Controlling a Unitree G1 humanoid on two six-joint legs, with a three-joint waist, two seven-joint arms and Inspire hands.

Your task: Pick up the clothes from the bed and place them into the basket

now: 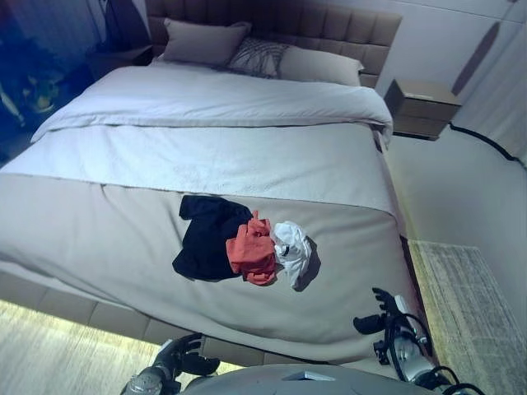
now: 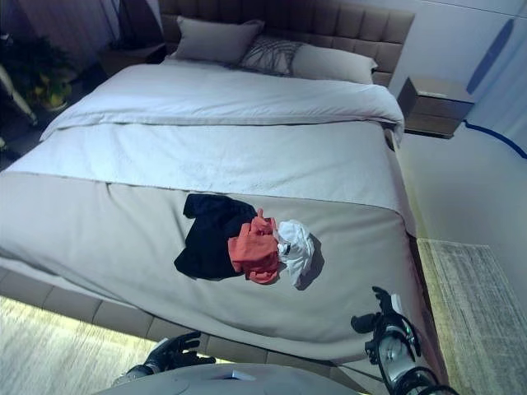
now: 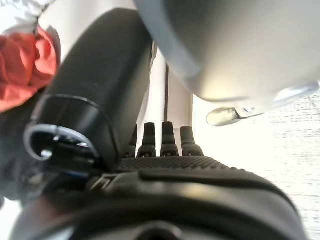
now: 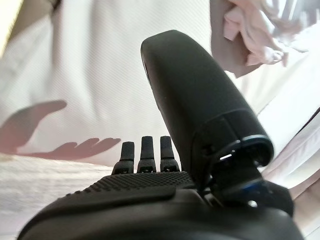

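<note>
Black (image 1: 207, 237), red (image 1: 253, 251) and white clothes (image 1: 292, 249) heaped together mid-bed (image 1: 123, 239), untouched; my left hand (image 1: 179, 355) and right hand (image 1: 380, 317), fingers straight and empty, hover at its near edge

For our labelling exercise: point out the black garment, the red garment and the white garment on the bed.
black garment (image 1: 206, 239), left eye view, middle of its dark cloth.
red garment (image 1: 254, 251), left eye view, centre of the bunch.
white garment (image 1: 293, 248), left eye view, its crumpled middle.
</note>
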